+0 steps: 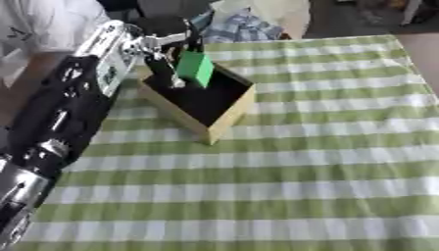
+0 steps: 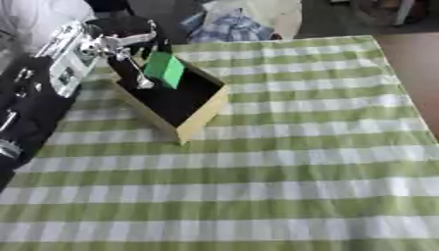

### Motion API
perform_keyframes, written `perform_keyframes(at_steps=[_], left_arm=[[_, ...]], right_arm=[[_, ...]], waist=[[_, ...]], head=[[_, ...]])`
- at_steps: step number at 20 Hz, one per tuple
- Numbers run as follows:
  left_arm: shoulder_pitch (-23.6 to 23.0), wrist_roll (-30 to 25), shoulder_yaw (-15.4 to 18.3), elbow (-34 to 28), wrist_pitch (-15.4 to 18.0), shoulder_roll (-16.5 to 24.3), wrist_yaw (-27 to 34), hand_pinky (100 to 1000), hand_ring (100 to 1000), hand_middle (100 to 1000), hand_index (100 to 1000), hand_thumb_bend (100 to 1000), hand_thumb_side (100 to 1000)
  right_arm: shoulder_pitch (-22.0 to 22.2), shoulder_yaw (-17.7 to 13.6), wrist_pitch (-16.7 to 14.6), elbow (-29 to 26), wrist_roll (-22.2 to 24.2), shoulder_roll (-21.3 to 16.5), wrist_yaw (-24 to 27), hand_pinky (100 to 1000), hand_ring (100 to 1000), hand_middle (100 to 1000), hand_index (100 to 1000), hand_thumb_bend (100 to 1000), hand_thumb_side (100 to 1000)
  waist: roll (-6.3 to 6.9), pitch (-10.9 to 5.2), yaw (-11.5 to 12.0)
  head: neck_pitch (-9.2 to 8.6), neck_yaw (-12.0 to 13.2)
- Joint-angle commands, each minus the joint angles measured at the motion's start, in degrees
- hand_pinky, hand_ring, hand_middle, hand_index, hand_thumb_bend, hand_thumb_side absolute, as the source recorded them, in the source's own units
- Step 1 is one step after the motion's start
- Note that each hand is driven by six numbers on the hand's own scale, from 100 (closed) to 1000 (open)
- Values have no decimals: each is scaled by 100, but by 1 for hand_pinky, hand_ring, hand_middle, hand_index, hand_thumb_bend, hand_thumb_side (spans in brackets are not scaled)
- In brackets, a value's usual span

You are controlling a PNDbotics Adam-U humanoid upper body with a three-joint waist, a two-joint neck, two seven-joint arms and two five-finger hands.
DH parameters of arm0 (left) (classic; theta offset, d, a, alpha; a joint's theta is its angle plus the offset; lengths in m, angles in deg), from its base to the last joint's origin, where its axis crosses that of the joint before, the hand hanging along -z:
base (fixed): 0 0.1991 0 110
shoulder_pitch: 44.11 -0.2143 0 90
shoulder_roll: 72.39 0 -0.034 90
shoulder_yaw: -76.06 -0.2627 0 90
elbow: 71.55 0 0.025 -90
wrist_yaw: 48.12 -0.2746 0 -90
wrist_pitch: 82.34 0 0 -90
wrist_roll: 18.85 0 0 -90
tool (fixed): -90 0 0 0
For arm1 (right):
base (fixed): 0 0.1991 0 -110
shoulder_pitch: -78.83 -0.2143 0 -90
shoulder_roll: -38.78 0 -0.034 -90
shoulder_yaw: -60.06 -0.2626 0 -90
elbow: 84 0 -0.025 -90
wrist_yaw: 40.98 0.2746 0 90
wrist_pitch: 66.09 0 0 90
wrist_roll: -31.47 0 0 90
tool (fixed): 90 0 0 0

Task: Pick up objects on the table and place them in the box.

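A wooden box [image 1: 230, 115] with a dark inside stands on the green-and-white checked tablecloth [image 1: 308, 166] at the upper left. My left hand [image 1: 164, 54] reaches in from the left over the box's far corner. Its fingers are curled on a green block [image 1: 196, 68], which hangs just above the box's opening, tilted. The right hand shows in neither view.
My left arm [image 1: 60, 122] fills the left edge of both views. Checked and pale cloth [image 1: 249, 22] lies beyond the table's far edge. A person in white [image 1: 43, 24] is at the far left corner. The tablecloth's right edge [image 2: 411, 88] runs beside brown table top.
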Motion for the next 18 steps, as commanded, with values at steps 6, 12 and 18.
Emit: perform_keyframes(at_steps=[6, 12, 18], left_arm=[[170, 233, 92, 120, -79, -63, -619, 385, 463, 431, 588, 201, 100], [162, 376, 103, 172, -87, -104, -964, 452, 501, 469, 641, 270, 100], [159, 449, 103, 169, -12, -121, -1171, 673, 712, 680, 819, 449, 129]], right_arm=[[-110, -35, -18, -88, 14, -23, 67, 539, 741, 680, 904, 100, 1000], [-95, -64, -11, -88, -2, 15, 87, 537, 740, 678, 905, 100, 1000], [-86, -75, -11, -88, -6, 40, 101, 535, 740, 677, 906, 100, 1000]], waist=[[-40, -4, -62], [-26, 37, -102], [-5, 49, -121]], head=[[-142, 40], [-179, 42], [-202, 45]])
